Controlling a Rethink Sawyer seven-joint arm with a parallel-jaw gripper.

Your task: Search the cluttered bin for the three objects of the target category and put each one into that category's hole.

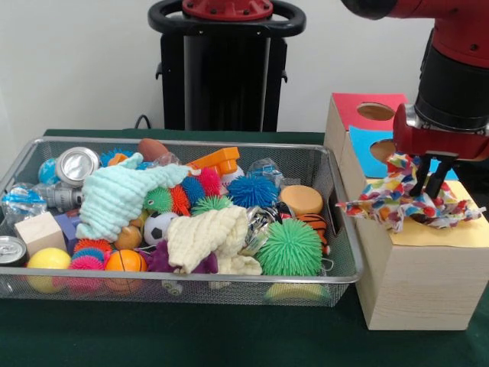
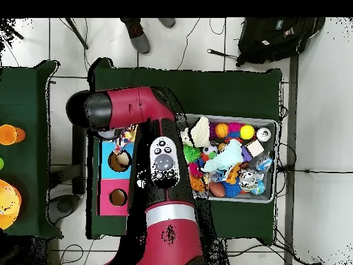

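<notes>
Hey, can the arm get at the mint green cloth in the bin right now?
Probably not yet: the gripper is over the wooden box, shut on a multicoloured cloth. The mint green cloth itself lies on top of the clutter, uncovered.

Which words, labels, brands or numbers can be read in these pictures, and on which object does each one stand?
None can be read.
Silver can in the wire bin: no print legible on its end.
Second can at the bin's front corner: only its top shows, no text visible.
Clear wrapped packet: any marking is too blurred to read.
Wooden box with coloured panels: no lettering.
Patterned cloth in the gripper: pattern only, no words.
</notes>
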